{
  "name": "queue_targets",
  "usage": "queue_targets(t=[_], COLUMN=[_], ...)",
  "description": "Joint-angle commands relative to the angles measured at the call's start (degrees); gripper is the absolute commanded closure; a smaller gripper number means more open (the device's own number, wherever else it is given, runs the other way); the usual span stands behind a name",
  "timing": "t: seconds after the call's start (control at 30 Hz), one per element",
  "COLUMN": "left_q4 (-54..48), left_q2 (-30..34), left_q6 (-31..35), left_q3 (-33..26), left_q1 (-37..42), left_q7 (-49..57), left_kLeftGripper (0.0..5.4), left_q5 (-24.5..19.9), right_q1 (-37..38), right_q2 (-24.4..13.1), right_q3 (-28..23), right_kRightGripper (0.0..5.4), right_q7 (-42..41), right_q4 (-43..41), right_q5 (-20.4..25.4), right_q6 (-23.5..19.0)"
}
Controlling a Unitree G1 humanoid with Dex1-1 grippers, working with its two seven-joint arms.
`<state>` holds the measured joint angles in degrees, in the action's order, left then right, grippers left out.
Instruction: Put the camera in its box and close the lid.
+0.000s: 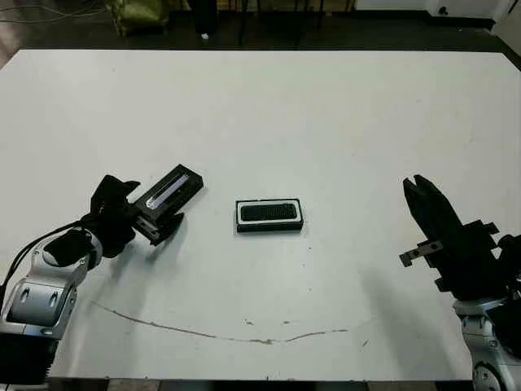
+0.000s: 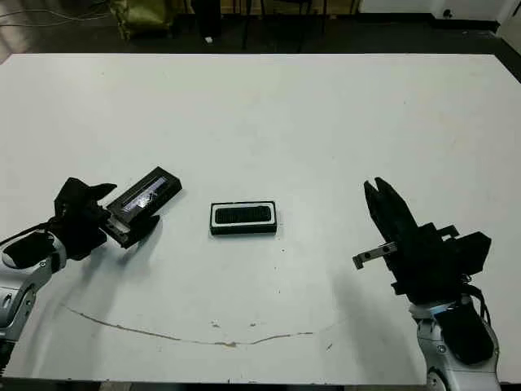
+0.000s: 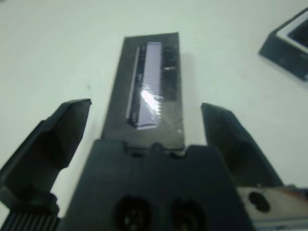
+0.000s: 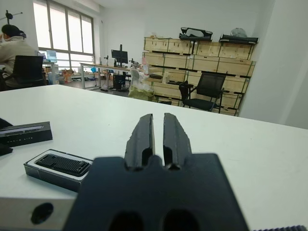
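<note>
The box [image 1: 269, 228], a black-rimmed tray with white lining, lies at the table's middle. Inside it rests the camera [image 1: 269, 213], its textured black top showing. Left of the box lies the lid [image 1: 168, 194], a flat black cover with a glossy strip, angled on the table. My left gripper [image 1: 151, 210] is open around the lid's near end; in the left wrist view its fingers [image 3: 67, 125] stand apart from the lid [image 3: 151, 91] on both sides. My right gripper [image 1: 419, 186] hovers to the right of the box, shut on nothing, fingers [image 4: 144, 134] pressed together.
A thin brownish scratch line [image 1: 244, 334] runs across the table near its front edge. Beyond the far edge are a dark floor and chair legs. The right wrist view shows a seated person [image 4: 14, 48], desks and stacked crates far behind.
</note>
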<state>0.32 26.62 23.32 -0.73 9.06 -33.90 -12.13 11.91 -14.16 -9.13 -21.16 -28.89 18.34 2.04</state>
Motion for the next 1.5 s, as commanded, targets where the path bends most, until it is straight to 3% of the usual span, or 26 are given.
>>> queue_targets(t=[0.03,0.3,0.47,0.57,0.8,1.03,1.3,1.5], left_q4=[0.8,3.0,2.35,0.48,-3.18,-2.35,-3.07,-5.32], left_q2=[0.23,-0.99,-0.72,-0.54,-0.51,-0.67,0.23,-0.16], left_q6=[3.09,8.88,8.37,6.55,3.42,-1.76,-0.06,-0.3], left_q3=[0.56,-0.67,0.37,1.71,3.1,3.73,4.56,1.66], left_q1=[-0.06,1.07,0.37,-0.72,-3.01,-3.96,-3.57,-3.34], left_q7=[-1.5,-2.52,0.05,3.76,8.08,7.45,4.55,2.14], left_kLeftGripper=[0.04,0.04,0.04,0.04,1.4,2.87,2.96,2.96], left_q5=[-1.01,-5.91,-3.7,0.03,4.84,6.32,5.97,1.98], right_q1=[0.63,0.71,0.95,1.16,0.99,0.87,0.72,1.08], right_q2=[-0.94,-1.13,-1.06,-1.13,-0.84,-0.96,-1.0,-0.87], right_q3=[-0.39,-0.49,-0.52,-0.51,-0.52,-0.55,-0.62,-0.44], right_kRightGripper=[5.4,5.4,5.4,5.4,5.4,5.4,5.4,5.4], right_q7=[0.49,0.66,0.69,0.75,0.73,1.12,0.58,0.86], right_q4=[-0.48,-0.57,-0.67,-1.16,-0.44,-0.6,0.27,0.05], right_q5=[-0.38,-0.69,-0.08,0.05,0.42,0.9,1.33,1.04], right_q6=[-1.4,-1.21,-1.71,-2.09,-1.83,-2.42,-1.58,-1.63])
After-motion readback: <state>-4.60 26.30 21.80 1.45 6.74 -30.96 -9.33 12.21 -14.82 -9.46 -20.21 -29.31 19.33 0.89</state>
